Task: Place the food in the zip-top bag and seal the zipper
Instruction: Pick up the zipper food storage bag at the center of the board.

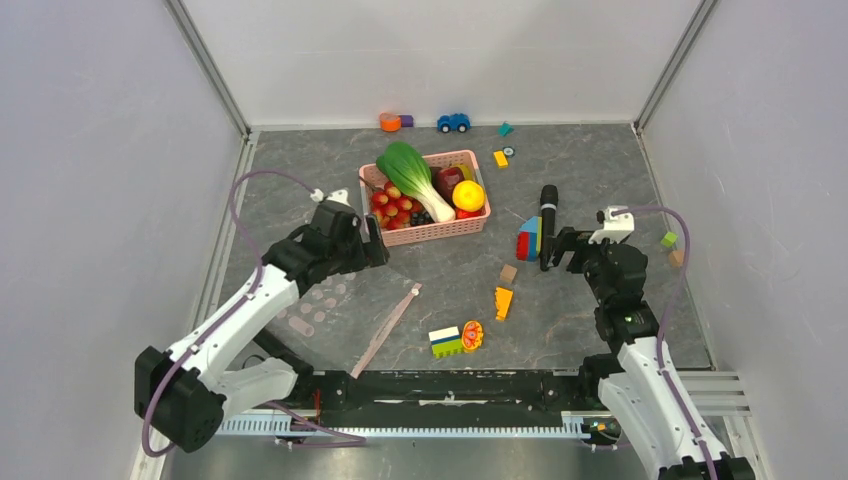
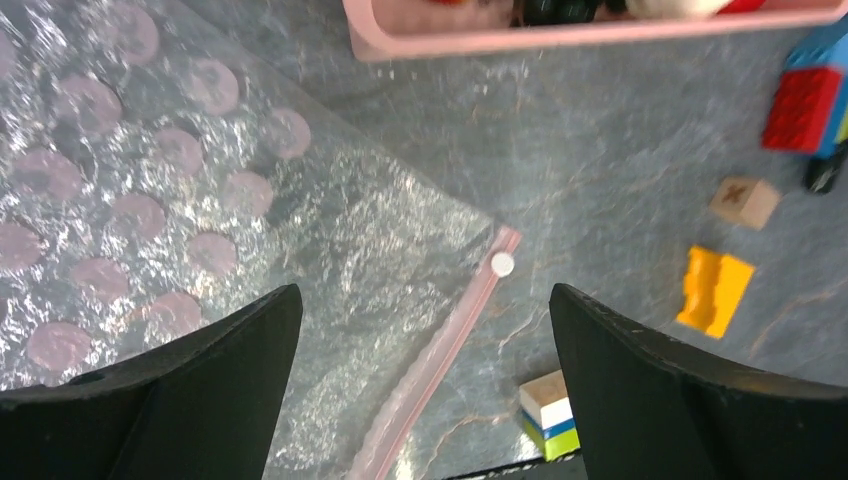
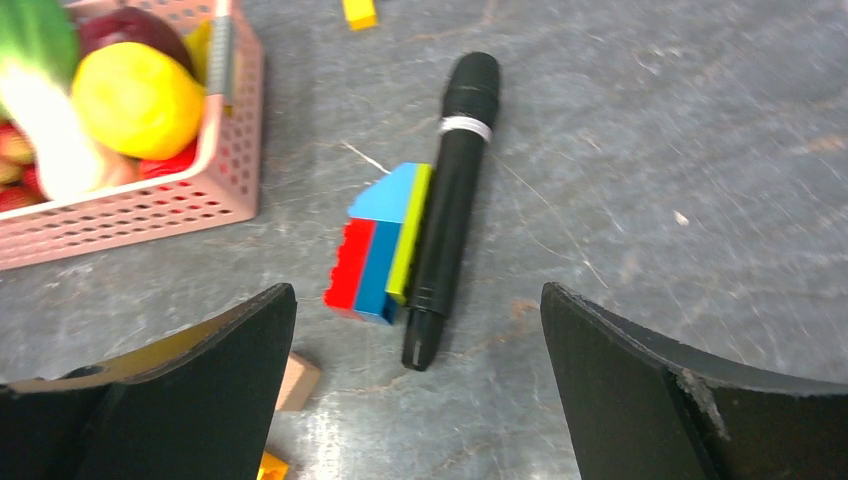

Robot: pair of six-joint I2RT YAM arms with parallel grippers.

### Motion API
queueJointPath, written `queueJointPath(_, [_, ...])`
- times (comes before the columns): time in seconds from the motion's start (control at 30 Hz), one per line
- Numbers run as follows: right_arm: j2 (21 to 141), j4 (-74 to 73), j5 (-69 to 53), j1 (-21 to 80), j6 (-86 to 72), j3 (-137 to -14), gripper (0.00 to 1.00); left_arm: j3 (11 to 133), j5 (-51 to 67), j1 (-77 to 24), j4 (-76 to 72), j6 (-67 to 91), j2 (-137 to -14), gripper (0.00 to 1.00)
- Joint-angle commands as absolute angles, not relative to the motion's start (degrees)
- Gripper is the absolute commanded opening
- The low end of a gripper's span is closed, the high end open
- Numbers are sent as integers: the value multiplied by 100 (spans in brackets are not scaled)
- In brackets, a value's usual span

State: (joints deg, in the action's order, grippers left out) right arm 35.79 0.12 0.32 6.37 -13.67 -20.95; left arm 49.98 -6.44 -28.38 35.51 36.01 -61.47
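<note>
The zip-top bag [image 2: 330,220] lay flat on the grey table [image 1: 590,170], just in front of the pink basket [image 1: 432,233] holding the bok choy [image 1: 408,168] and citrus [image 1: 468,196]. The left gripper [image 2: 422,295] hung over the bag, spread and empty. The right gripper [image 3: 418,290], likewise released, hovered above a black microphone. The zipper [image 2: 440,350] edged the bag's right side.

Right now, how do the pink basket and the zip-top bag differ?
The pink basket is a rigid opaque lattice with upright walls; the zip-top bag is clear film lying flat. The basket holds the bok choy and citrus; the bag looks empty. The bag lies below the left gripper, jaws open; the basket sits farther back. Both rest on the table, ungripped.
</note>
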Motion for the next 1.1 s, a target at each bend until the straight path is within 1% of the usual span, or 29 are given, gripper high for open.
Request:
queueJointPath(0.0, [3414,682,-809,633,-1058,-1915,98,4909,-973,-3441,4086,3646,-6371,100])
queueJointPath(0.2, [3520,924,-1498,628,-969,-1785,98,4549,-906,-4397,4650,3919,-6412,100])
queueJointPath(0.27, [3679,915,-1696,633,-977,-1826,98,4597,-672,-4701,4713,3915,-6508,100])
queueJointPath(0.33, [3841,883,-1875,632,-967,-1914,98,4649,-716,-4958,4896,3972,-6665,100])
queueJointPath(0.47, [3950,884,-2094,633,-1031,-1943,98,4597,-756,-5196,5047,4036,-7086,100])
queueJointPath(0.53, [3917,879,-2056,633,-1035,-1926,98,4702,-999,-5300,5213,4092,-7330,99])
queueJointPath(0.67, [3760,864,-1842,633,-1009,-1879,98,4772,-1529,-5343,5216,4164,-7517,88])
queueJointPath(0.83, [3607,628,-1819,633,-846,-1981,98,4681,-1558,-5387,5012,4172,-7642,76])
queueJointPath(1.0, [3701,308,-1949,632,-755,-2194,98,4673,-1493,-5405,4766,4010,-7836,59])
queueJointPath(1.03, [3737,278,-1935,631,-744,-2214,98,4667,-1453,-5404,4679,3954,-7879,54])
queueJointPath(1.07, [3763,281,-1915,625,-745,-2217,98,4671,-1413,-5402,4602,3902,-7925,48])
